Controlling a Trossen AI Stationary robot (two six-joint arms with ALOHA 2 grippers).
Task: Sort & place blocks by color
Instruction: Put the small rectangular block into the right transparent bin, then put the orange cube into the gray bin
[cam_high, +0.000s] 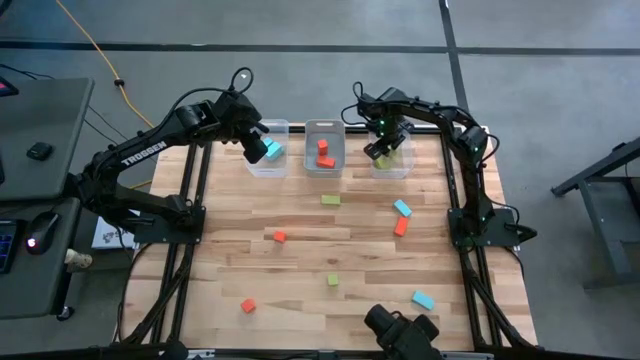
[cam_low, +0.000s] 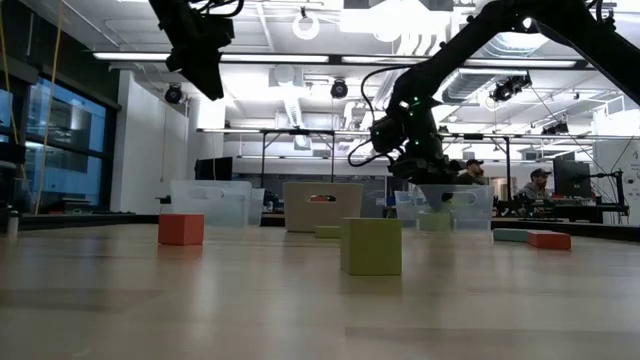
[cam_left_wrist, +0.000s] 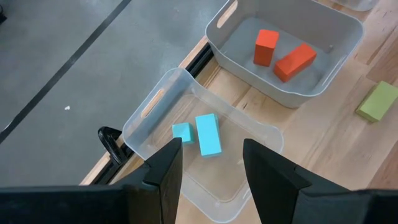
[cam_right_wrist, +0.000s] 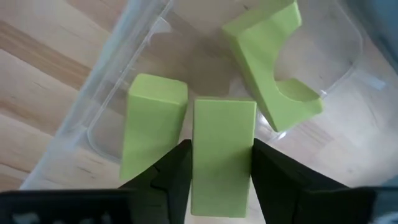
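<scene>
— Hands first: where are they?

— Right hand (cam_right_wrist: 216, 163) hangs over the far-right bin (cam_high: 393, 160), a lime green bar (cam_right_wrist: 222, 155) between its fingers; whether it still grips I cannot tell. Left hand (cam_left_wrist: 212, 163) hovers over the far-left bin (cam_left_wrist: 186, 93), fingers partly spread, holding nothing.

— How far along?

— I'd judge under half. The left bin holds two light blue blocks (cam_left_wrist: 200, 133), the middle bin (cam_high: 324, 128) two red-orange ones (cam_left_wrist: 284, 54), the right bin at least two green pieces. On the counter (cam_high: 300, 270) lie about eight more: a green bar (cam_high: 331, 200), blue bars (cam_high: 402, 208), a small red cube (cam_high: 279, 236).

— Materials?

— Smooth plastic bins with cut-out handles, two clear, the middle one opaque grey; pale striped wood; matte, sharp-edged blocks, one green piece (cam_right_wrist: 272, 66) with an arched notch.
</scene>
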